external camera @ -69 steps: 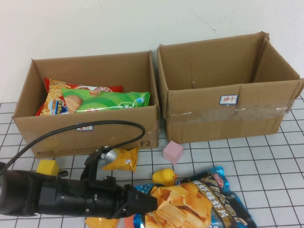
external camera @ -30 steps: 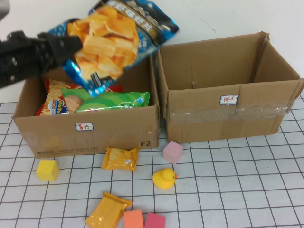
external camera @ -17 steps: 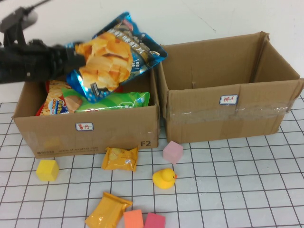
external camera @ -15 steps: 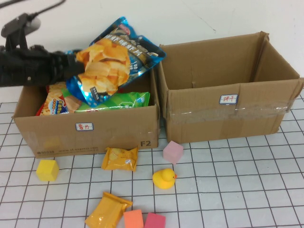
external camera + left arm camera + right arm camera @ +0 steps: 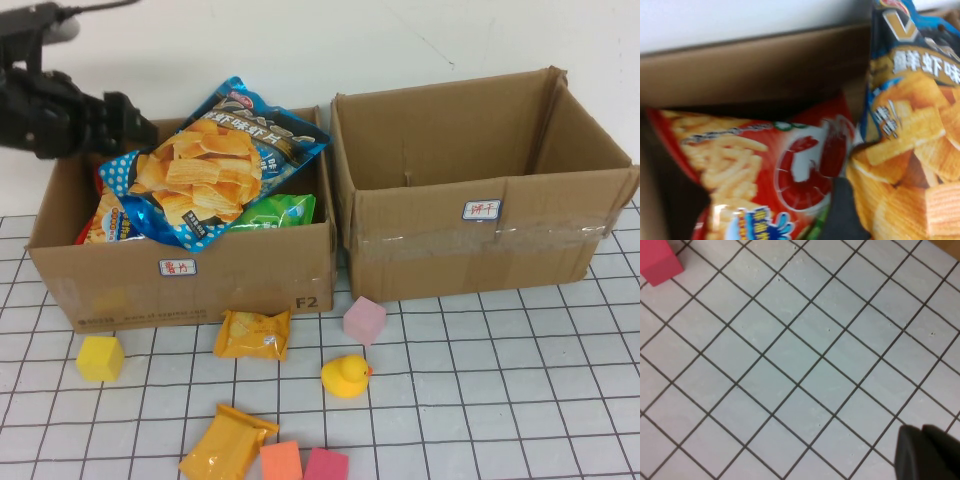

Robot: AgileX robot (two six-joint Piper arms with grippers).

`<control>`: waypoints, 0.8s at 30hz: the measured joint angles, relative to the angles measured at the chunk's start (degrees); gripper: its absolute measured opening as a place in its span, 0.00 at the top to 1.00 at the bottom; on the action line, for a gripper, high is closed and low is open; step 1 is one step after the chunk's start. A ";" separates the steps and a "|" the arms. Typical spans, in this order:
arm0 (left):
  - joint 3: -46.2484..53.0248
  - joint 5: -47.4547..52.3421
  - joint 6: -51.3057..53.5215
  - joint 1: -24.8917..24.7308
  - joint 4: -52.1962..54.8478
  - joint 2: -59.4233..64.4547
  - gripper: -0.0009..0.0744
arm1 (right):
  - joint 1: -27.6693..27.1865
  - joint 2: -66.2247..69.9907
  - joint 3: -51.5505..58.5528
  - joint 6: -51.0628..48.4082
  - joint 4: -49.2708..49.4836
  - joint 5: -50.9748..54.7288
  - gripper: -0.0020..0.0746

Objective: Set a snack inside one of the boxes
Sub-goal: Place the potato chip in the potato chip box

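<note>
While atop box (image 5: 180, 275), chip bag (image 5: 210, 160).

The blue chip bag (image 5: 215, 160) hides most of the red snack bag (image 5: 105, 215) and the green bag (image 5: 285, 210) in the left box (image 5: 180, 285). The left gripper (image 5: 135, 128) at upper left is dark, its fingers indistinct. The right gripper (image 5: 927, 452) is cut off at the wrist view's lower right.

Plain white wall (image 5: 300, 45) behind a white tabletop (image 5: 520, 400) with a black grid of lines.
</note>
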 joint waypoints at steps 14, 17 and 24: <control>-6.20 15.02 -4.84 -2.08 -3.75 0.00 0.89 | 0.00 0.00 5.22 -0.95 1.64 -2.49 0.97; -6.20 14.82 -5.54 -8.84 -0.53 0.23 0.97 | 0.00 0.00 5.22 -1.29 2.01 -4.09 0.97; -6.23 12.35 -16.64 -16.03 18.86 4.85 0.99 | 0.00 0.00 5.22 -1.29 2.34 -4.36 0.97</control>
